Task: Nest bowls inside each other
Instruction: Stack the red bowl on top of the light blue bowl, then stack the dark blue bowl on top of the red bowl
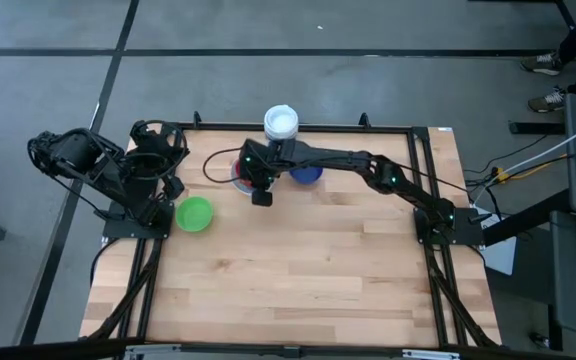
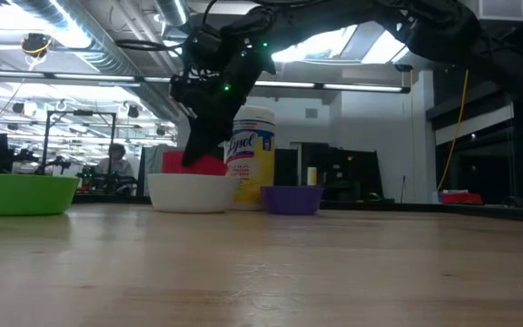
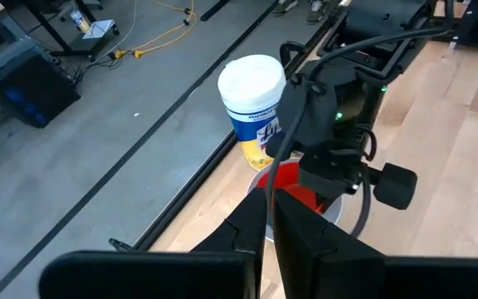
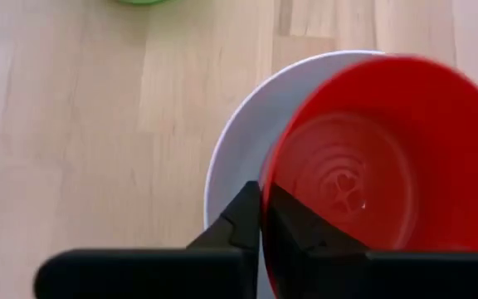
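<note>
Red bowl (image 4: 363,158), white bowl (image 4: 239,158)

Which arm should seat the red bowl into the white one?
Right. The right gripper already pinches the red bowl rim directly over the white bowl. The left gripper sits back by its base, shut and empty.

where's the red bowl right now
The red bowl sits in the white bowl at the table's far edge, beside the Lysol tub, its rim pinched by the right hand.
</note>
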You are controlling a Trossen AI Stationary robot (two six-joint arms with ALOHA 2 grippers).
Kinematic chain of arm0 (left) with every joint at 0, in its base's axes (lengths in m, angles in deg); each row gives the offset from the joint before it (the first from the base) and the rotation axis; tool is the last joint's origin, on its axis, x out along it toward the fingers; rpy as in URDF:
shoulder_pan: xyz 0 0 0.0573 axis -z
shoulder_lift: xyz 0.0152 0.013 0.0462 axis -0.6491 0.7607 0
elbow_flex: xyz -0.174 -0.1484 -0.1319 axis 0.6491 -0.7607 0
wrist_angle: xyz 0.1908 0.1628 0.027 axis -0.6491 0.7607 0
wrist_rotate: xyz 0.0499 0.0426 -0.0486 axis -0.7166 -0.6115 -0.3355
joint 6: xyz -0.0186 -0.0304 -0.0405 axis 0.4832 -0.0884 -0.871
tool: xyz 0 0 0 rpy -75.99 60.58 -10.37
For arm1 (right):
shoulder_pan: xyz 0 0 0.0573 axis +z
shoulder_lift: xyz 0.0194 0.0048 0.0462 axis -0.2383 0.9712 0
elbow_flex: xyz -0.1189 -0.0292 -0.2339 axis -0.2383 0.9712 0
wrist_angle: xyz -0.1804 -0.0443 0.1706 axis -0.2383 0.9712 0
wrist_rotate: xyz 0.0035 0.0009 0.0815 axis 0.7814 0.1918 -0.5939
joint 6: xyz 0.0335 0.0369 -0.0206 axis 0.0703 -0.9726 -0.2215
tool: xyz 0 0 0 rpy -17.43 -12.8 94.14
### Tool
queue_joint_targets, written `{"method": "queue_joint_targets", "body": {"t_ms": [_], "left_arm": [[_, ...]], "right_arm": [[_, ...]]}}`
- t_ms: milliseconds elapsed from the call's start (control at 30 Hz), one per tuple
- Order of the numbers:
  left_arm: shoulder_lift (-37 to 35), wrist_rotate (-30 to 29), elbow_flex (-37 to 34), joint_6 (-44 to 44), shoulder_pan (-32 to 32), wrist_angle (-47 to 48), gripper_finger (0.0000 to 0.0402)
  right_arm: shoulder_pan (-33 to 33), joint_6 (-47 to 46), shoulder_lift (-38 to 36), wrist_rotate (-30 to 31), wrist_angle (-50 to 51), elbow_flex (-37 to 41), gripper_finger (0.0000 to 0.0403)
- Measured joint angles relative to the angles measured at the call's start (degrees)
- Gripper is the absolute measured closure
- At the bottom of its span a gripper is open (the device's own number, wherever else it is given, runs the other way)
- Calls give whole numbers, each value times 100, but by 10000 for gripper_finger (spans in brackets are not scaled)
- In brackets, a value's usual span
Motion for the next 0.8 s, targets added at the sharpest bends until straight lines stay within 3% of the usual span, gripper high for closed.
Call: {"method": "queue_joint_targets", "body": {"t_ms": [233, 367, 567, 800], "left_arm": [[0, 3, 0, 15, 0, 0, 382], [0, 4, 0, 15, 0, 0, 382], [0, 6, 0, 15, 0, 0, 382], [17, 20, 0, 9, 0, 0, 382]], "right_arm": [[47, 43, 0, -308, 42, 0, 390], [14, -1, 0, -309, 148, 0, 335], [-36, -108, 0, 152, 187, 0, 248], [-99, -270, 57, 192, 268, 2, 225]]}}
